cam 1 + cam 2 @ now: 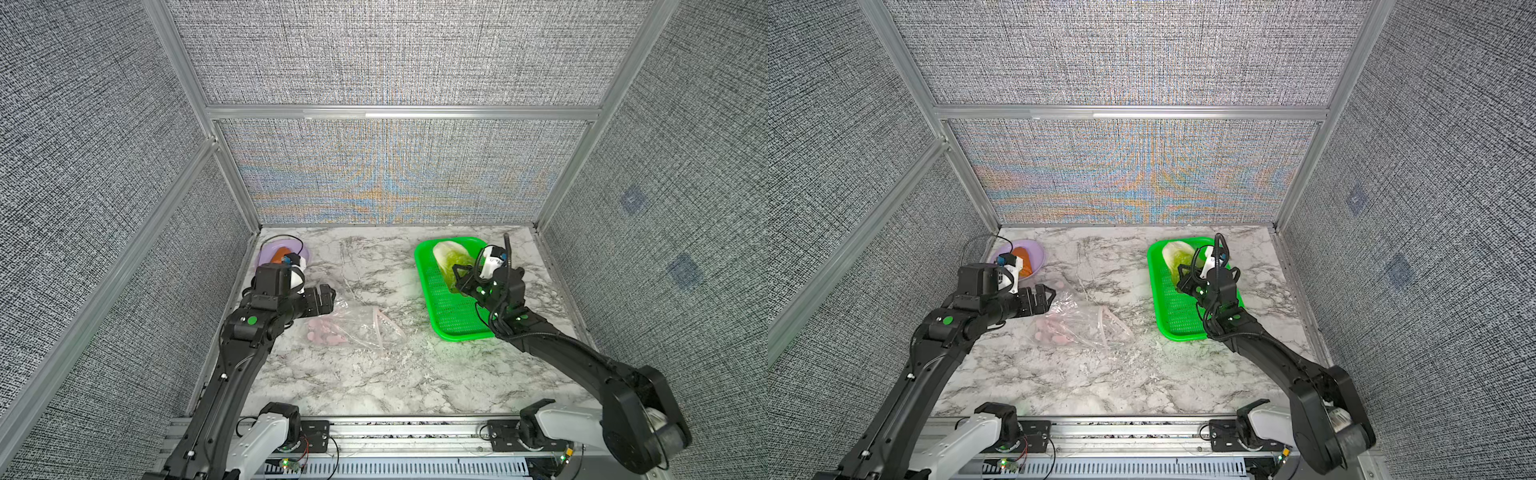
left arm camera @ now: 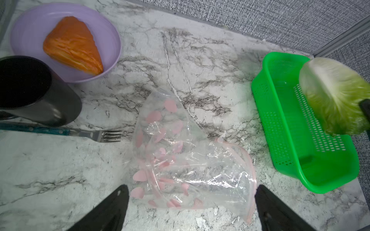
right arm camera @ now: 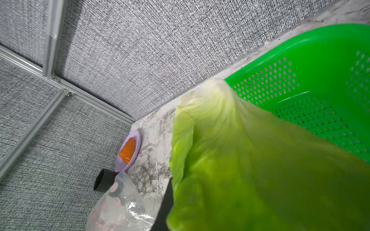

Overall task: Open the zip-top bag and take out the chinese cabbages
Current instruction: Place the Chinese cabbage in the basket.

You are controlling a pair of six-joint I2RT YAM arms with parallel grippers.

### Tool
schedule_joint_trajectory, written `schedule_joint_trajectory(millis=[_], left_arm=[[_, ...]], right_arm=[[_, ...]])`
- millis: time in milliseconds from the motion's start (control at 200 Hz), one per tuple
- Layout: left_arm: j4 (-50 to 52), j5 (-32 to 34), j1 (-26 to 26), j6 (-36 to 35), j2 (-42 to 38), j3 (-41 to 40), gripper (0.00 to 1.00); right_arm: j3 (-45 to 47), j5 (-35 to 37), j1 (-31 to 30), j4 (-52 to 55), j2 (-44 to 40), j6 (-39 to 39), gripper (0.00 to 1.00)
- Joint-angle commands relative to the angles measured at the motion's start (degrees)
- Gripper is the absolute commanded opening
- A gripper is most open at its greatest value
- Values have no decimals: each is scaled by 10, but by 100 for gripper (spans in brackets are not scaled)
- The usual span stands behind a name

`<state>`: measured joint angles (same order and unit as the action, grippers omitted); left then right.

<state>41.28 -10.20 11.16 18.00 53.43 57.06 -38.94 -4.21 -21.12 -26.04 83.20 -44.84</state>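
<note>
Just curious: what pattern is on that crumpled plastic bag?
The zip-top bag is clear plastic printed with pink blobs; best seen in the left wrist view.

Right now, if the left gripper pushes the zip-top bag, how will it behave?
The zip-top bag looks thin and crinkled, lying slack and empty on the marble table, so it would probably crumple rather than slide whole. Likely very light. Its glossy film may slip from the open left gripper.

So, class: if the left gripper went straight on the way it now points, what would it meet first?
Most likely the zip-top bag, lying crumpled just ahead of the open fingers of the left gripper.
</note>
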Motion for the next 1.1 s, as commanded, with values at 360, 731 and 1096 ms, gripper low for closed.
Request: schedule_joint_trajectory(millis=[360, 731, 1096], left_arm=[[-162, 188, 0, -41, -104, -106, 100], [-141, 204, 0, -43, -90, -116, 100], [-255, 243, 1, -42, -108, -122, 100]], right_arm=[[-51, -51, 15, -96, 149, 7, 1], [-34, -69, 15, -78, 137, 54, 68], [-128, -118, 19, 86, 59, 196, 98]])
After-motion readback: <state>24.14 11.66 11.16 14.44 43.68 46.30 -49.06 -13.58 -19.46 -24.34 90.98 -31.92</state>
